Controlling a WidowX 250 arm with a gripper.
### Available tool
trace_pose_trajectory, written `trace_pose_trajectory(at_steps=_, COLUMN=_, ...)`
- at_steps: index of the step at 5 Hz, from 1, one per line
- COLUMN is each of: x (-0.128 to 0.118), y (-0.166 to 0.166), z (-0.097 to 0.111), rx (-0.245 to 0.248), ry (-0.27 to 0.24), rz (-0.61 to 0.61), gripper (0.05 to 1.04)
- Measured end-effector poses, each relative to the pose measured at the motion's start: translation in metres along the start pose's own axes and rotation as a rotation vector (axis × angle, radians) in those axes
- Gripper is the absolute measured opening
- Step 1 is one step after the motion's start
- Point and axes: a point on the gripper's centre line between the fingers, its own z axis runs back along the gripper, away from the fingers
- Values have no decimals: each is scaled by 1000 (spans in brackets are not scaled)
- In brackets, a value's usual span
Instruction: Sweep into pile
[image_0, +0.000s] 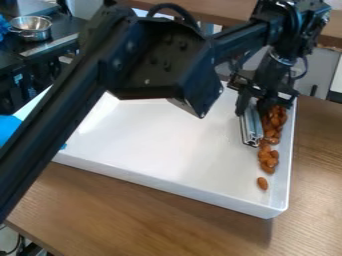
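A: Orientation of the aluminum bar (251, 128)?
B: Long axis runs from the claw (253, 107) toward the near side of the white tray (160, 135), roughly along the tray's right wall. In the view it slopes down and slightly right. Slotted cut end faces the near side.

A: Orientation of the almonds (274, 121)?
B: Collectively, a narrow band between bar and right wall, trailing toward the near right corner. The single almond (262, 183) at the near end has its long axis close to the bar's direction, tip slightly right.

A: Counts?
B: Bar, one. Tray, one. Claw, one. Almonds: one lying apart at the near end; a small cluster (268, 159) beyond it, roughly five, overlapping; then the dense clump beside the bar and under the claw, too heaped to count.

A: Claw state?
B: Pinching the far end of the bar, one finger on either side. Position: over the far right part of the tray.

A: Contact between bar and nuts?
B: Dense clump lies right against the bar's right side. Single almond well apart from the bar.

A: Surroundings?
B: Tray on a wooden table (133, 215). Black arm (157, 65) crosses above the tray from the left edge to the upper right. Metal pot (31, 31) on a dark surface, upper left.
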Motion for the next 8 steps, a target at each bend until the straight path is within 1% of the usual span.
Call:
trace_pose_trajectory(at_steps=1, x=-2, y=6, z=0, rx=2, ry=-36, rz=18, gripper=378)
trace_pose_trajectory(at_steps=2, x=-6, y=34, z=10, rx=-26, ry=-52, rz=94, gripper=378)
trace_pose_trajectory(at_steps=3, x=-11, y=73, z=36, rx=-34, ry=-76, rz=171, gripper=378)
trace_pose_trajectory(at_steps=4, x=-32, y=87, z=35, rx=66, ry=-21, rz=288, gripper=378)
trace_pose_trajectory(at_steps=5, x=-54, y=83, z=31, rx=153, ry=21, rz=461, gripper=378)
trace_pose_trajectory(at_steps=6, x=-72, y=76, z=25, rx=159, ry=101, rz=575, gripper=378)
trace_pose_trajectory(at_steps=7, x=-86, y=73, z=14, rx=171, ry=158, rz=630, gripper=378)
trace_pose_trajectory(at_steps=8, x=-101, y=62, z=4, rx=177, ry=148, rz=685, gripper=378)
